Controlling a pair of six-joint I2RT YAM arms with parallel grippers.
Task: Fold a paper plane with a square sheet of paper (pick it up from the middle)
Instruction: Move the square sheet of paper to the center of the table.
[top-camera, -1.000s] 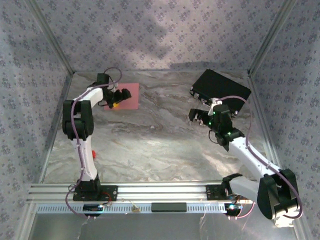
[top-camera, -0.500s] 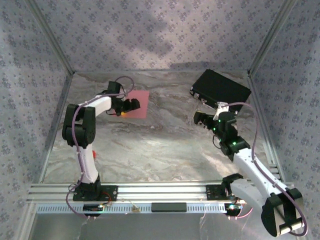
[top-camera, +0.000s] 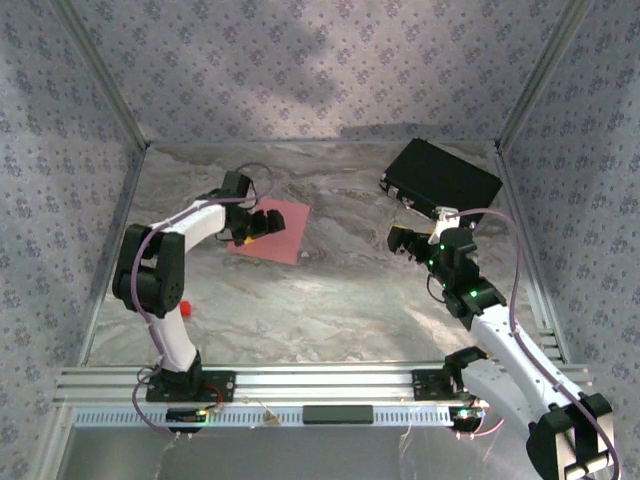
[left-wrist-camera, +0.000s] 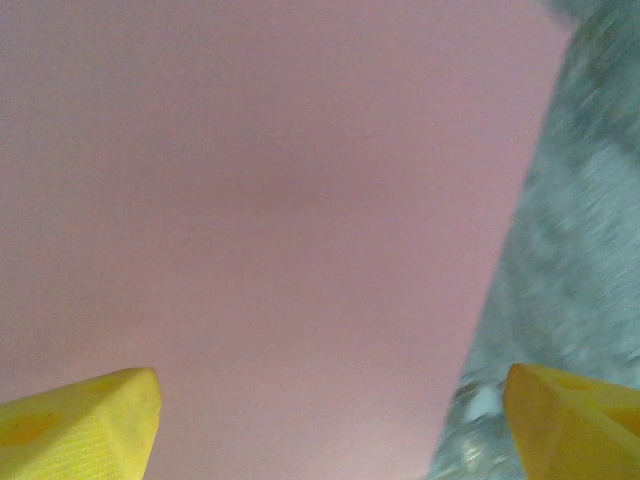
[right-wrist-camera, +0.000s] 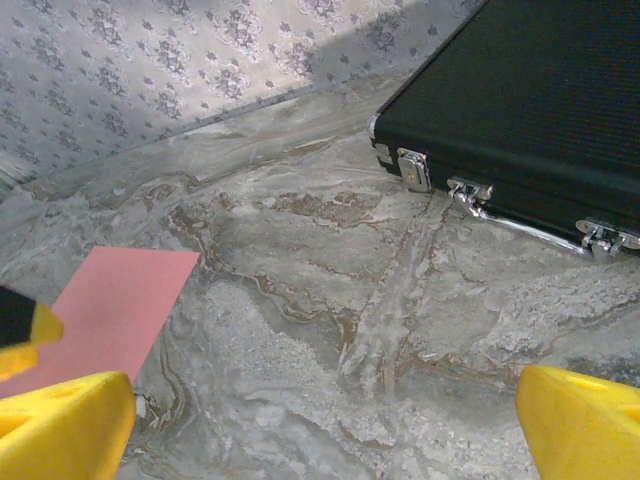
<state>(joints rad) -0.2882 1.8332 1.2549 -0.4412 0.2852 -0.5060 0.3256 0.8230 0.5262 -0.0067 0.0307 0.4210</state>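
The pink sheet of paper (top-camera: 288, 235) is lying flat on the table (top-camera: 330, 300), well to the left of the black case (top-camera: 445, 175). The left gripper (top-camera: 258, 226) is hanging low over the middle of the sheet. Its yellow fingers are standing wide apart with nothing pinched between them, though I cannot tell whether the tips are touching the paper. The right gripper (top-camera: 405, 240) is waiting just in front of the case, its jaws spread and empty, facing across toward the sheet. A small red block (top-camera: 187, 309) is sitting far to the left of the case, nearer the arms. As I am judging it, the job is barely beginning: the sheet is showing no crease and is not yet lifted from its middle, so every fold of the plane is remaining.
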